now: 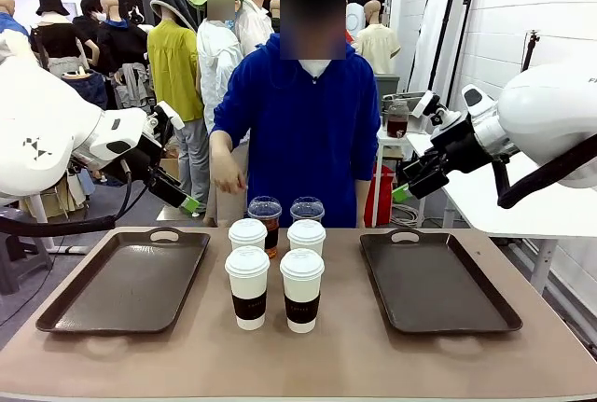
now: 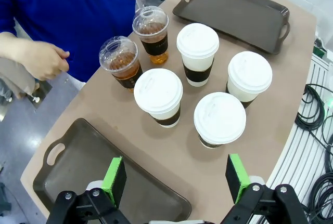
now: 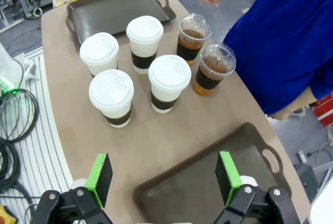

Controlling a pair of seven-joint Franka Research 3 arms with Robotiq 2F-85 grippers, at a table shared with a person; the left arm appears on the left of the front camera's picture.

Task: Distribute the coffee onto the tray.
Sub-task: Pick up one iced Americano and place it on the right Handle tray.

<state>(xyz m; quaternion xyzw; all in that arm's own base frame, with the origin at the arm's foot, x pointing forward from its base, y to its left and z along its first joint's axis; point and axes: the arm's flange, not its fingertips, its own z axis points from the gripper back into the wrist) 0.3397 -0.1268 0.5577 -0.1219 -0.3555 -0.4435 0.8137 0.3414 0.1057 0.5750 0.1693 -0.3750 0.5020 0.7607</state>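
White lidded paper cups with dark brown sleeves (image 1: 248,285), four, and two clear dome-lidded plastic cups of amber drink (image 1: 266,215) stand upright, lids up, long axes vertical. They are clustered on the brown table (image 1: 345,355) between the dark brown left tray (image 1: 131,281) and the matching right tray (image 1: 434,285). Left gripper (image 2: 175,169) and right gripper (image 3: 164,171): jaws apart, empty, above the table.

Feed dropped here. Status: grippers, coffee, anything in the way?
Left gripper, right gripper open, empty, raised. Six coffee cups clustered between left tray and right tray, none loaded. Person's hand beyond far edge.
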